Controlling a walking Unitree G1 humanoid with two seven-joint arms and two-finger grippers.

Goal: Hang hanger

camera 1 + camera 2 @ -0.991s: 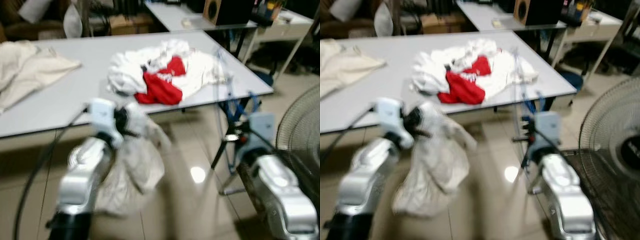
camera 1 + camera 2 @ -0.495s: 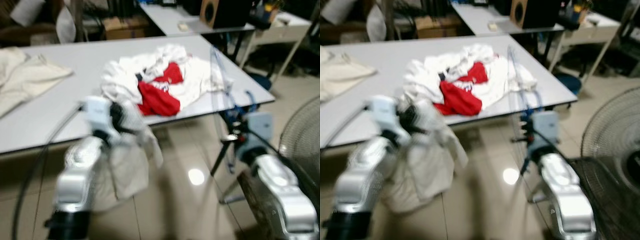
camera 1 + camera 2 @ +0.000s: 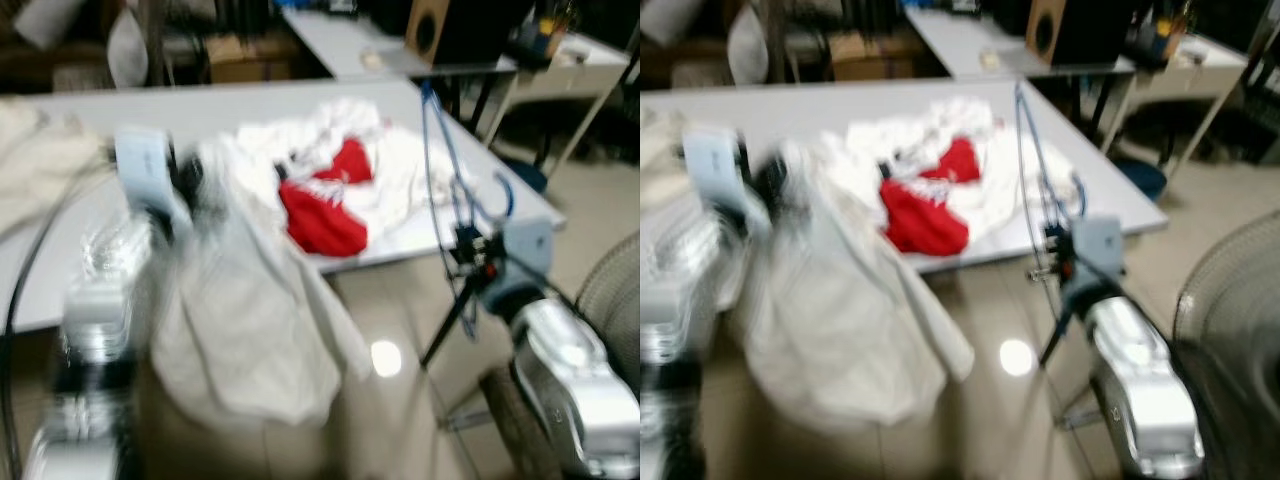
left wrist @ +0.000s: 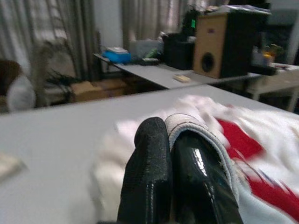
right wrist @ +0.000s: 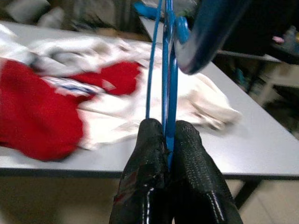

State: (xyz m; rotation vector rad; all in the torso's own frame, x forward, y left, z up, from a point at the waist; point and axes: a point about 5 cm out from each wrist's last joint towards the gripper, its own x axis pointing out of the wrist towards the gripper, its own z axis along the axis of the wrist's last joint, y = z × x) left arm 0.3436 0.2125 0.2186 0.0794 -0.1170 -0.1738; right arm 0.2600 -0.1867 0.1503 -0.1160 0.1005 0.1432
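1. My right gripper (image 5: pixel 167 140) has its two black fingers pressed together on the thin blue wire of the hanger (image 3: pixel 445 160), which stands upright above my right wrist, just off the near right corner of the grey table (image 3: pixel 90 150).
2. In my right wrist view the blue wire runs straight up out of the pinch, and the hanger's curved blue hook (image 5: pixel 210 32) bends over above my fingertips.
3. My left gripper (image 4: pixel 175 140) is closed on the edge of a white garment (image 3: pixel 250 320); a fold of its pale hem wraps over one of my fingers (image 4: pixel 201 163).
4. That garment hangs down from my raised left arm in front of the table's near edge, and it is heavily blurred in the head views.
5. On the table, between my two arms, lies a pile of white clothes (image 3: pixel 390 170) with a red piece (image 3: pixel 320 215) in it.
6. A cream cloth (image 3: pixel 30 170) lies at the table's left end, well apart from the pile.
7. Beyond the table stands a second grey table (image 3: pixel 970 40) carrying a wooden speaker (image 3: pixel 1045 30).
8. A floor fan (image 3: pixel 1230 330) stands to my right, beside my right arm.
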